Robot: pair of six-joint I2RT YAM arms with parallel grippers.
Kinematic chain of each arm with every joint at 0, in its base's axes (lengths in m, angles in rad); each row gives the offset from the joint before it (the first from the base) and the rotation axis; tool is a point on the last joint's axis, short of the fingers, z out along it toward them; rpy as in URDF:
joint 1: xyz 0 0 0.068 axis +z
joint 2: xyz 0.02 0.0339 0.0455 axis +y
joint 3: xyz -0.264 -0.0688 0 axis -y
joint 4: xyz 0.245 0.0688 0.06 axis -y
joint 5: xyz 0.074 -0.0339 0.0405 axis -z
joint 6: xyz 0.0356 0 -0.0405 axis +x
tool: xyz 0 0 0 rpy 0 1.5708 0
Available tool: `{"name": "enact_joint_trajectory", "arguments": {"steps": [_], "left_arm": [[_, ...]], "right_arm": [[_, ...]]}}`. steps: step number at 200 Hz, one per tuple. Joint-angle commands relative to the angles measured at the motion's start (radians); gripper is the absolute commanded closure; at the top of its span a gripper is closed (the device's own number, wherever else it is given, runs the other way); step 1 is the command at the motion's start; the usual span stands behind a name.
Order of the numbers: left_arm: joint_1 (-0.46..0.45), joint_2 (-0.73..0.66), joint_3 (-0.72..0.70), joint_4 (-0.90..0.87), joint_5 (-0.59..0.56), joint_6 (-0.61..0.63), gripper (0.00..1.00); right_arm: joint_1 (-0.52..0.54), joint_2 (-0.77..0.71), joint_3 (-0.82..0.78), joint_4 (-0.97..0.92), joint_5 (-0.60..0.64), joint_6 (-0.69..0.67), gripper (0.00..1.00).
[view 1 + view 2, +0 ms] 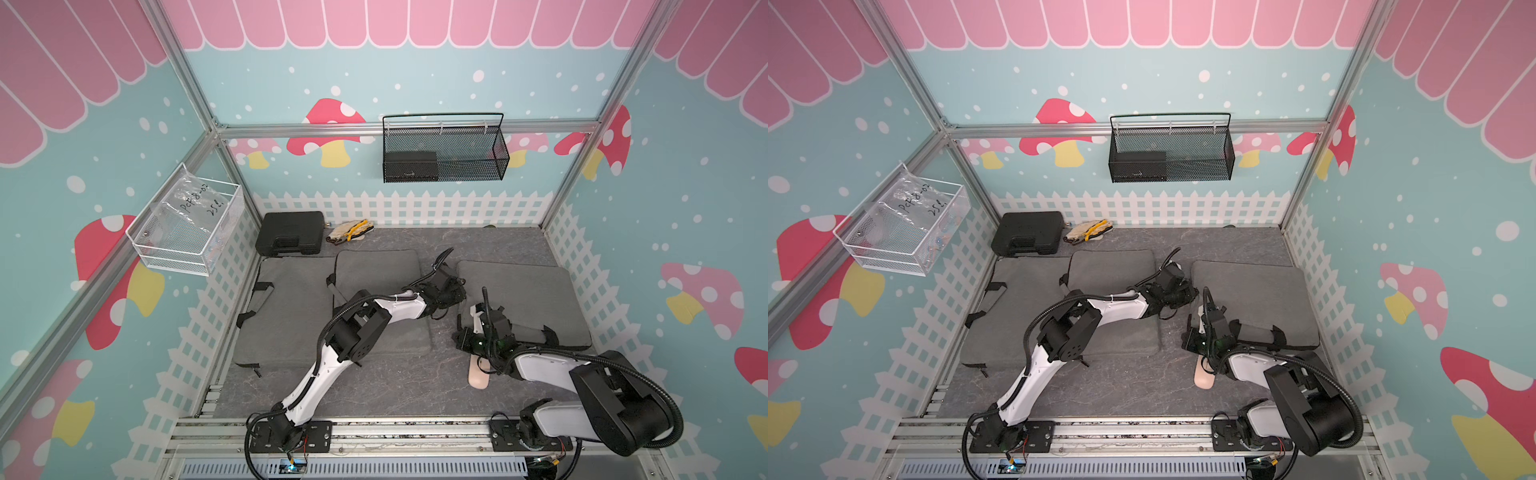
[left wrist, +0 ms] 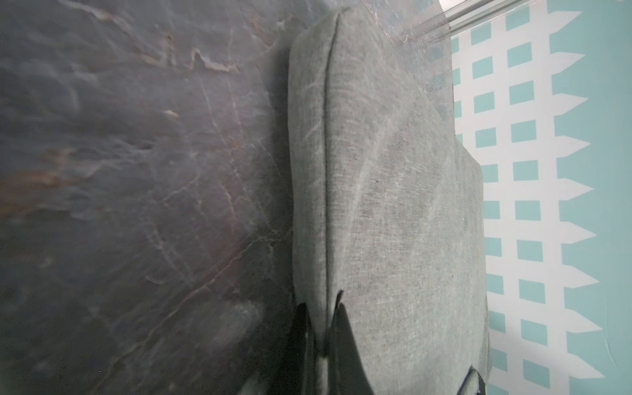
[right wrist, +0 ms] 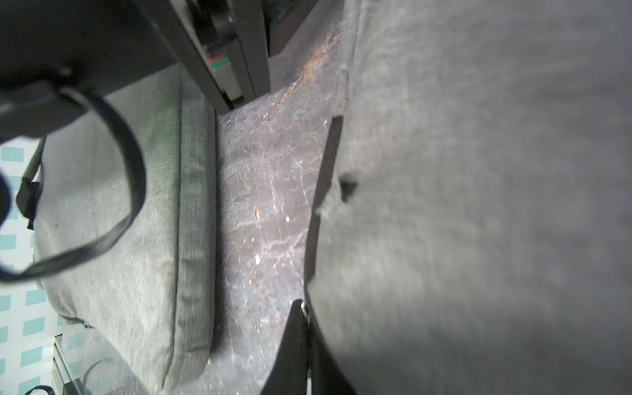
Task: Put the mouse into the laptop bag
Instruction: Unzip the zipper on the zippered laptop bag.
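My left gripper (image 2: pixel 320 302) pinches the seam of the laptop bag (image 1: pixel 528 299); my right gripper (image 3: pixel 304 318) is closed at its near edge. The mouse (image 1: pixel 478 376) lies on the table (image 1: pixel 374 386) at the bag's seven o'clock. The thin fabric could slip from the pinch, I judge, leaving the bag shut.

The left arm (image 1: pixel 312 377) and right arm (image 1: pixel 540 366) are white with black joints. Behind the left claw (image 2: pixel 320 301) loops a ribbed black cable (image 1: pixel 348 305), then a black screwed plate (image 1: pixel 320 432).

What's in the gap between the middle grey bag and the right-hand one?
Bare dark tabletop, in the right wrist view; the left gripper pinches the edge of the right-hand bag.
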Motion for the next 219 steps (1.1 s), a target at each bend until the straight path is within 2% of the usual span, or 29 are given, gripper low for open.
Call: {"name": "enact_joint_trajectory", "arguments": {"steps": [1, 21, 47, 63, 81, 89, 102, 111, 125, 153, 172, 219], "left_arm": [[-0.037, 0.022, -0.048, -0.069, -0.038, -0.015, 1.00], [-0.039, -0.009, -0.083, -0.059, -0.081, -0.010, 1.00], [-0.039, -0.075, -0.152, -0.037, -0.176, -0.008, 1.00], [-0.045, -0.116, -0.201, -0.002, -0.229, -0.010, 1.00], [-0.059, -0.139, -0.187, -0.045, -0.280, 0.009, 1.00], [-0.068, -0.146, -0.170, -0.089, -0.314, 0.016, 0.95], [-0.088, -0.161, -0.166, -0.153, -0.399, 0.005, 0.76], [-0.100, -0.174, -0.179, -0.162, -0.433, 0.000, 0.66], [-0.110, -0.184, -0.181, -0.194, -0.470, -0.007, 0.60], [-0.103, -0.201, -0.235, -0.160, -0.464, -0.027, 0.53], [-0.085, -0.186, -0.261, -0.102, -0.386, -0.037, 0.48], [-0.057, -0.062, -0.129, -0.079, -0.229, -0.027, 0.33]], "right_arm": [[0.017, 0.046, 0.069, 0.087, -0.021, 0.028, 1.00], [0.017, 0.081, 0.099, 0.094, -0.030, 0.029, 1.00], [0.005, 0.066, 0.080, 0.087, 0.017, 0.031, 1.00], [-0.024, 0.053, 0.060, 0.081, 0.032, 0.018, 1.00], [-0.074, 0.041, 0.040, 0.079, 0.025, -0.008, 1.00], [-0.098, 0.032, 0.029, 0.076, 0.023, -0.019, 1.00], [-0.138, 0.011, 0.006, 0.070, 0.016, -0.038, 1.00], [-0.162, -0.006, -0.013, 0.068, 0.009, -0.047, 1.00], [-0.187, -0.042, -0.042, 0.053, 0.008, -0.059, 1.00], [-0.200, -0.139, -0.105, 0.004, 0.021, -0.076, 1.00], [-0.201, -0.225, -0.151, -0.035, 0.033, -0.074, 1.00], [-0.201, -0.420, -0.187, -0.139, 0.037, -0.069, 1.00]]}}
